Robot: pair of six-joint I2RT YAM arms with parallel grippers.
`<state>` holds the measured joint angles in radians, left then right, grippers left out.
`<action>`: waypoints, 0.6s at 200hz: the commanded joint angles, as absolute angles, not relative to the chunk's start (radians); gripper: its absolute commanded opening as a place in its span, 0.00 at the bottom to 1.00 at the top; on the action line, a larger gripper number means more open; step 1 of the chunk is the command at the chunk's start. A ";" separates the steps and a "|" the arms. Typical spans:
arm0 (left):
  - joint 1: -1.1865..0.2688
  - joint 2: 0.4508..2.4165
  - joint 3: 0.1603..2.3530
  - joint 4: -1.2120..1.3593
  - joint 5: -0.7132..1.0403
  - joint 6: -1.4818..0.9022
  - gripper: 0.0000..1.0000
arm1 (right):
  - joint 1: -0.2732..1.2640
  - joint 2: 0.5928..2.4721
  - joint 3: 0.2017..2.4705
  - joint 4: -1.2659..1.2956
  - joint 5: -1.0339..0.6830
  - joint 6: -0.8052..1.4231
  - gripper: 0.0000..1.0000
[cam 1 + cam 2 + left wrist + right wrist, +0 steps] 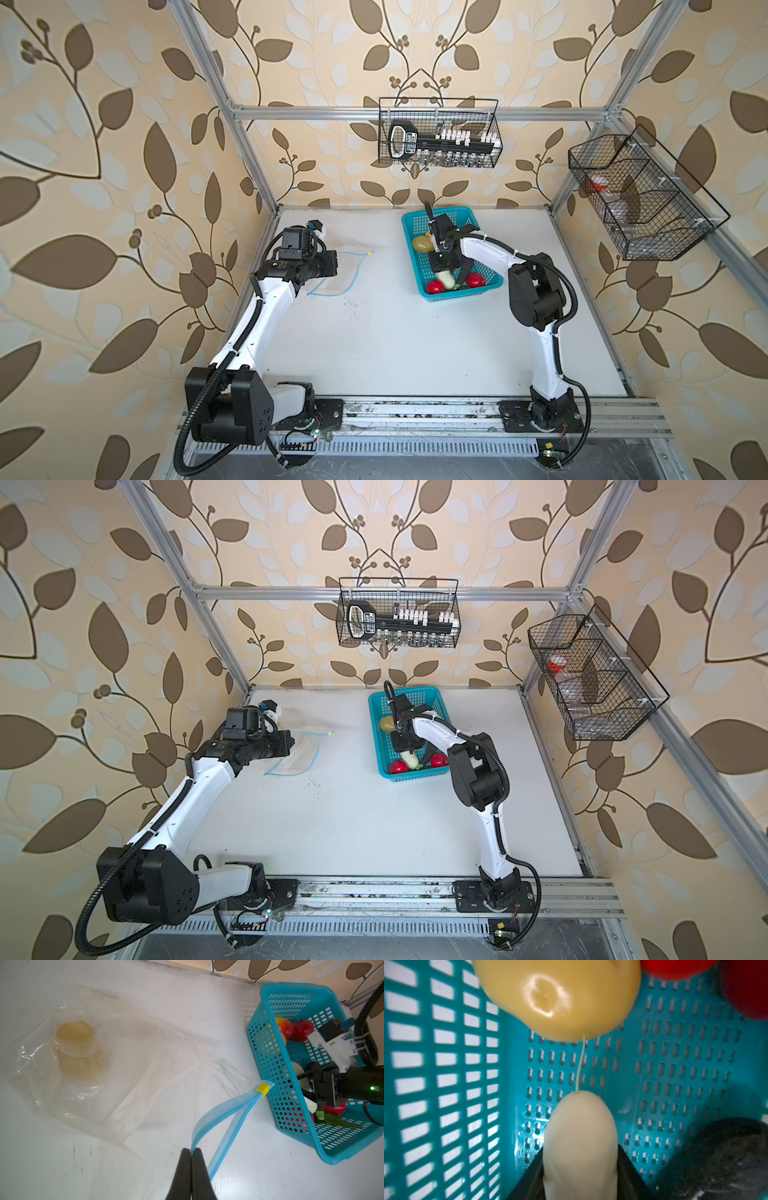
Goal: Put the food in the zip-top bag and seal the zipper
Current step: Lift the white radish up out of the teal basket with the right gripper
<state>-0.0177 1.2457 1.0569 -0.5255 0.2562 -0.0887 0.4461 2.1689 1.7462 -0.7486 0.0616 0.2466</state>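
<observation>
While pinching one lip of the zipper tight in the left hand, holds the zip-top bag mouth agape on the counter, with a tan potato showing through the plastic. Across in the turquoise basket, grips the white vegetable from both sides with the right hand. Loading step, surely. Next up, likely: lift clear of the rim, swing left, feed it into that open mouth.
</observation>
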 commanded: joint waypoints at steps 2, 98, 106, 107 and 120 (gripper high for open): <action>-0.003 1.232 1.044 -0.499 0.279 -0.104 0.00 | 0.439 2.093 1.708 -0.715 0.038 0.275 0.40; 0.003 1.242 1.054 -0.508 0.318 -0.141 0.00 | 0.417 1.940 1.554 -0.535 0.016 0.372 0.37; 0.006 1.241 1.052 -0.508 0.318 -0.143 0.00 | 0.415 1.923 1.538 -0.515 0.015 0.382 0.36; 0.006 1.241 1.051 -0.509 0.318 -0.143 0.00 | 0.415 1.920 1.535 -0.513 0.015 0.384 0.36; 0.011 1.239 1.052 -0.508 0.321 -0.147 0.00 | 0.413 1.885 1.505 -0.475 0.014 0.399 0.36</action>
